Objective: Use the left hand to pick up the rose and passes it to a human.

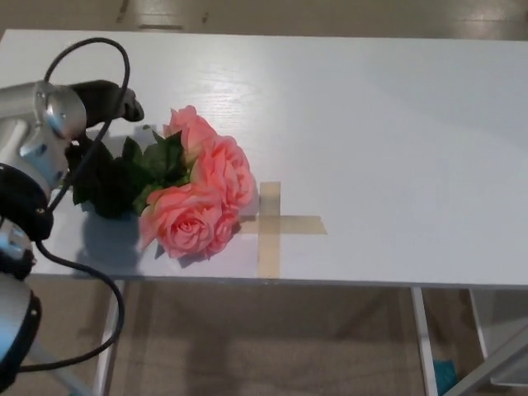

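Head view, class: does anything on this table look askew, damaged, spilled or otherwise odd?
Nothing stands out. The pink rose bunch lies on its side on the white table, blooms intact, just left of a tape cross. The left hand is down at the leafy stem end. Nothing is spilled or broken.

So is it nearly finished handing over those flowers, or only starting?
Only starting. Done: the left hand has reached the leafy stem end. In hand: closing on it, though the grasp is hidden. Left: the rose lies on the table, unlifted, and no person shows.

left hand (97,124) low at the left edge, forearm angled inward.
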